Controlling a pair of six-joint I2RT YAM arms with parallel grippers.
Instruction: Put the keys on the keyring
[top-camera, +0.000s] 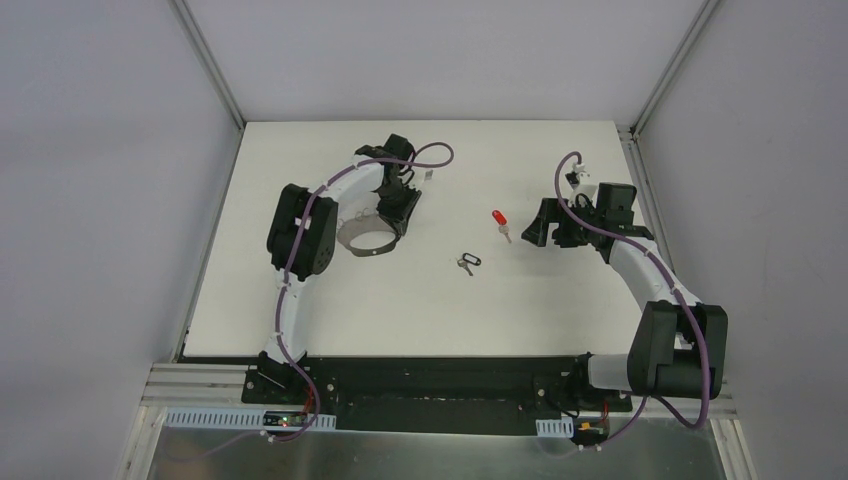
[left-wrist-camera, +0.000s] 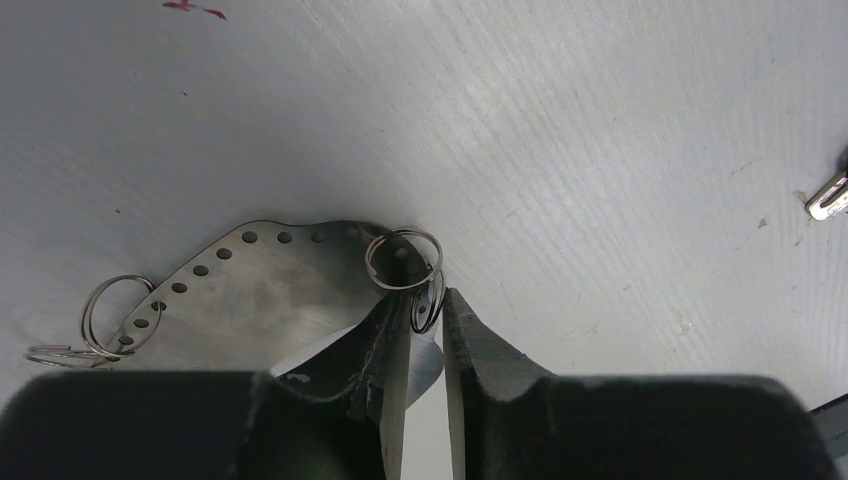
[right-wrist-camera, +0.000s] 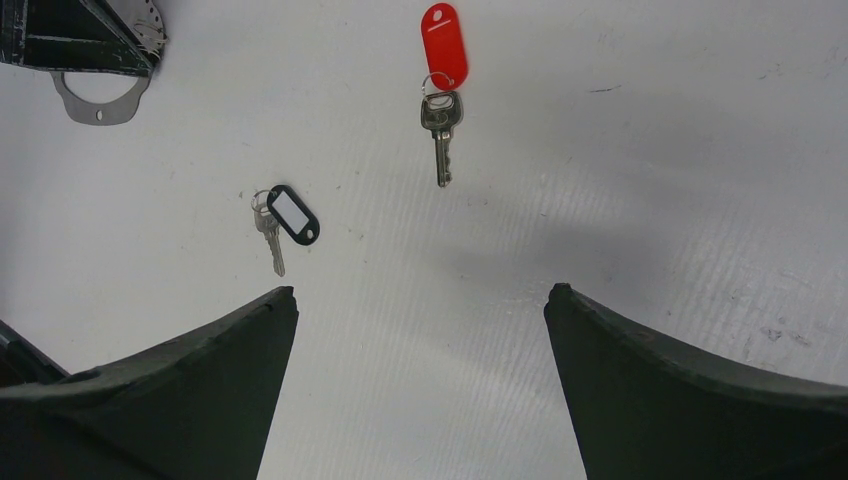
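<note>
Keyring (top-camera: 367, 238) lies about flat on the white table (top-camera: 300, 320), a thin grey plate with a large oval opening, under the wrist of the left arm (top-camera: 300, 230). The left jaws are almost together, closing around a small wire ring at its edge. In the left wrist view the plate passes under the two dark tips just beside one of the small wire loops (left-wrist-camera: 404, 232). A row of small holes follows the plate's rim, and two more loops hang at its other end. The smaller dark ring sits right at the tips; I cannot tell whether it is clamped yet.

Both keys lie flat on the table to the right of the keyring, apart from it and from each other. The dark-tagged key (top-camera: 468, 262) is the closer one, right of the keyring and a little toward the arm bases. The red-tagged key (top-camera: 499, 220) lies farther right of the keyring, about level with it. Each key is joined to its tag by a small ring.

The right arm (top-camera: 650, 270) reaches in well to the right of the keyring, just beyond the red-tagged key. The right jaws are spread wide and hold nothing. The right wrist view shows both keys beyond the two tips.
</note>
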